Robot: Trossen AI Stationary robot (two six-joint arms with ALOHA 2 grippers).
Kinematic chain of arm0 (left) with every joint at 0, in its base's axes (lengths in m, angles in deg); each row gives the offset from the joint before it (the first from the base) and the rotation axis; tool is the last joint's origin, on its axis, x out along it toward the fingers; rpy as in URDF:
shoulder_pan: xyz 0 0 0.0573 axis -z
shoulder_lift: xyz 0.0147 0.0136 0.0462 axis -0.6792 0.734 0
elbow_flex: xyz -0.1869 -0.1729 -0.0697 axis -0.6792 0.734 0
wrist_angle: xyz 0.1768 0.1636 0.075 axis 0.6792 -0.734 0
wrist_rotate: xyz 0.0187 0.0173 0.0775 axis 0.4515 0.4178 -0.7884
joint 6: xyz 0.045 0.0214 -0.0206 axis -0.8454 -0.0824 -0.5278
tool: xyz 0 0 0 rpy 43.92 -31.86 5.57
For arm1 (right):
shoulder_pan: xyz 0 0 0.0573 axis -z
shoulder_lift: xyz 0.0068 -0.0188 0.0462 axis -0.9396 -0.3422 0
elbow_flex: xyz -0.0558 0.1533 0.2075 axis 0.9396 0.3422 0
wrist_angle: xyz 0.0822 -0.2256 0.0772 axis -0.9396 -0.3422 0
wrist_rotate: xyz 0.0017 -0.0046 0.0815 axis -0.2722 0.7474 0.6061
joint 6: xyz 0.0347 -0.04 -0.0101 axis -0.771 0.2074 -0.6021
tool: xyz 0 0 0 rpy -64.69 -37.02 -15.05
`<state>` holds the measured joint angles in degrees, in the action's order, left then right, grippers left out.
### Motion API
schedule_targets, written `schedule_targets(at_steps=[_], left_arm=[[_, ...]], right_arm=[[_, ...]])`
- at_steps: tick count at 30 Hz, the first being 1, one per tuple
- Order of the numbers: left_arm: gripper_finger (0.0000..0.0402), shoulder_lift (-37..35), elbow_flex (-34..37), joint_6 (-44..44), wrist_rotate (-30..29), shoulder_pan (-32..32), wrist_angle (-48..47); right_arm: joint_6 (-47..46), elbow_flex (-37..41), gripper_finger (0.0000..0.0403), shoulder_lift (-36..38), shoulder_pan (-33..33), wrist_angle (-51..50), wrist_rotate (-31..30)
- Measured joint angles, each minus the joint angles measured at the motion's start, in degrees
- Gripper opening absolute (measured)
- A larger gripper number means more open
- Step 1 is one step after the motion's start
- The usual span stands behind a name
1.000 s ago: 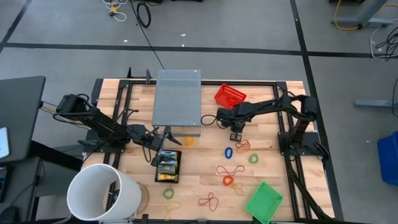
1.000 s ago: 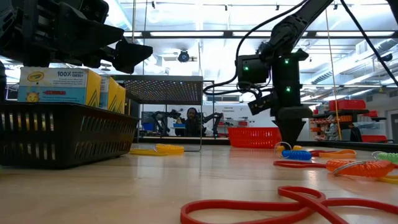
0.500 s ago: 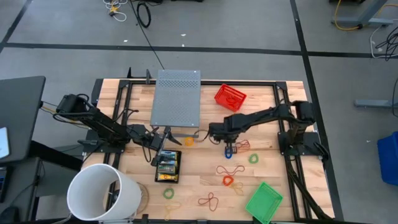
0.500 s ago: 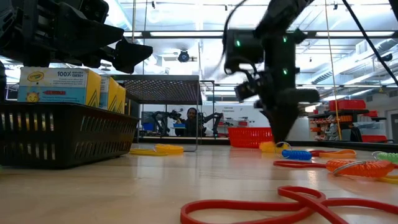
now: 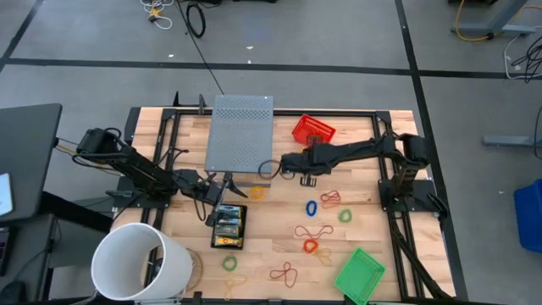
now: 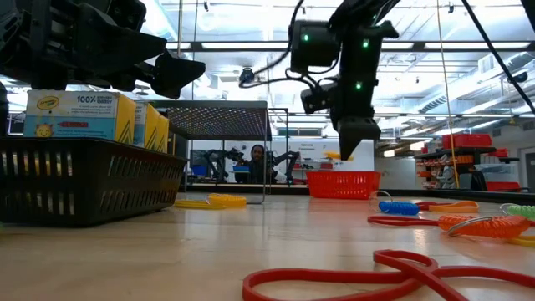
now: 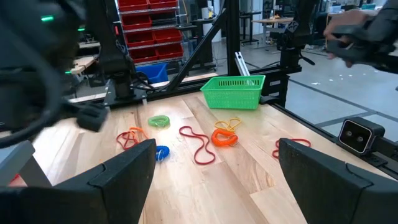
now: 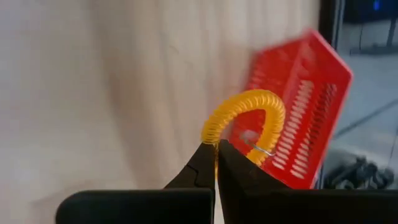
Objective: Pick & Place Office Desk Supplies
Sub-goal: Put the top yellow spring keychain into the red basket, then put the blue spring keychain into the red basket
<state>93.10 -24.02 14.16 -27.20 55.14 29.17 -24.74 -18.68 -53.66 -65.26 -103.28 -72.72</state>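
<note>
Right tool lifts a yellow coil loop above the table

Right tool [image 8: 216,152] pinches the yellow coil loop [image 8: 245,115] in the air before the red basket [image 8: 303,106]; left tool [image 7: 211,177], spread wide, hangs over the black basket [image 5: 229,227] of crayon boxes [image 6: 79,115].

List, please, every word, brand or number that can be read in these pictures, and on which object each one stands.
"100%": top line on the side of the yellow box standing in the black basket, low view.
The brand logo on the box's corner, the smaller print under "100%" and the red band on the box: too small to read.
Boxes in the same basket, high view: print too small to read.
Nothing else carries readable text.
</note>
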Motion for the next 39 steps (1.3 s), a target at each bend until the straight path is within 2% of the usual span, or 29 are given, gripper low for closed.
schedule_targets(at_steps=[13,19,22,27,39], left_arm=[[0.0339,0.0,0.0,0.0,0.0,0.0,0.0],[0.0339,0.0,0.0,0.0,0.0,0.0,0.0],[0.0339,0.0,0.0,0.0,0.0,0.0,-0.1],[0.0339,0.0,0.0,0.0,0.0,0.0,-0.1],[0.0339,0.0,0.0,0.0,0.0,0.0,-0.1]], right_arm=[[5.1,0.0,0.0001,0.1,12.9,-0.2,0.0],[8.0,0.0,0.0004,0.1,17.9,0.0,9.4],[8.1,0.0,0.0025,0.1,19.8,0.1,12.5],[8.0,0.0,0.0068,0.1,21.0,0.1,13.5],[7.3,0.0,0.0149,0.2,17.4,1.0,13.8]])
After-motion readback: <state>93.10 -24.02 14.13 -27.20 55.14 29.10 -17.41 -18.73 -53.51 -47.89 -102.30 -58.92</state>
